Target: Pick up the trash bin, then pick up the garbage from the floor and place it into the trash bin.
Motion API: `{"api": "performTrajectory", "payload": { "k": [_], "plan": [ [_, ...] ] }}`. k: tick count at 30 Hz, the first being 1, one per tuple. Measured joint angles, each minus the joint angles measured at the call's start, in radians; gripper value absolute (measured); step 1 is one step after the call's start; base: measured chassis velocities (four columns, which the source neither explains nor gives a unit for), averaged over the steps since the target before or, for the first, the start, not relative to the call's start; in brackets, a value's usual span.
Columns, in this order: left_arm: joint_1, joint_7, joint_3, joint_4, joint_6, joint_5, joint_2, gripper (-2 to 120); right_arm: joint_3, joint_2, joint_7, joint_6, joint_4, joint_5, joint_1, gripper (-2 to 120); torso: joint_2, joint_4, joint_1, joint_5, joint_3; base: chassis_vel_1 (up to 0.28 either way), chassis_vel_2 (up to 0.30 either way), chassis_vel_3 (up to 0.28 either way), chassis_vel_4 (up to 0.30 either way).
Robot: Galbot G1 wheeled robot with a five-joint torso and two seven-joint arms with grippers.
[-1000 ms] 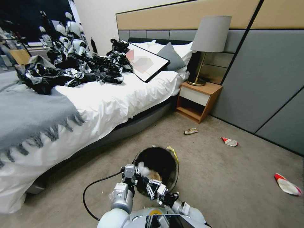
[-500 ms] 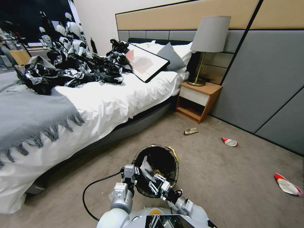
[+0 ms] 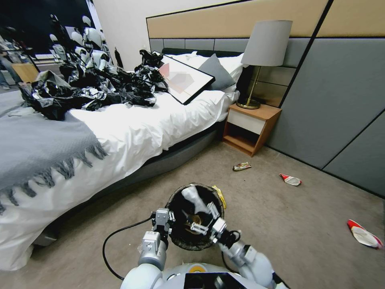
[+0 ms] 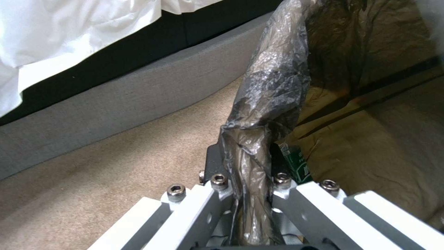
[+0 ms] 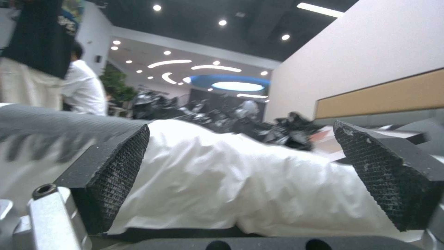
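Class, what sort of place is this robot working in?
Most likely a hotel-style bedroom: a bed with white sheets, a wooden nightstand carrying a lamp, and a padded headboard wall.

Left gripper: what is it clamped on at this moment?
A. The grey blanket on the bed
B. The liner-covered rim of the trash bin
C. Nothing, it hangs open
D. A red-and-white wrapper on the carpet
B. In the left wrist view the left gripper has its fingers closed on the black-bag rim of the trash bin, held just above the carpet.
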Motion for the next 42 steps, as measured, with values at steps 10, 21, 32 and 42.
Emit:
{"api": "performTrajectory", "payload": {
  "k": [10,21,32,42],
  "plan": [
    [-0.008,0.0,-0.02,0.002,-0.007,-0.002,0.002,0,0.11,0.054,0.335,-0.061,0.001,-0.122,-0.075,100,0.0,-0.0001,0.0,0.0001,0.0,0.0,0.0,0.0,0.0],
    [-0.025,-0.001,-0.021,0.002,-0.004,-0.015,0.006,0,0.224,0.109,0.38,-0.005,-0.024,-0.126,-0.149,100,0.0,-0.0003,0.0,0.0,0.0,0.0,0.0,0.0,0.0],
    [-0.013,-0.002,-0.023,-0.008,-0.005,-0.015,0.002,0,0.203,0.147,0.399,0.006,-0.034,-0.174,-0.141,100,0.0,0.0,0.0,0.0,0.0,0.0,0.0,0.0,0.0],
    [-0.019,-0.002,-0.025,-0.003,-0.006,-0.015,-0.002,0,0.249,0.213,0.419,0.098,-0.084,-0.187,-0.194,100,0.0,-0.0002,0.0,0.0,0.0,0.0,0.0,0.0,0.0]
  ]
}}
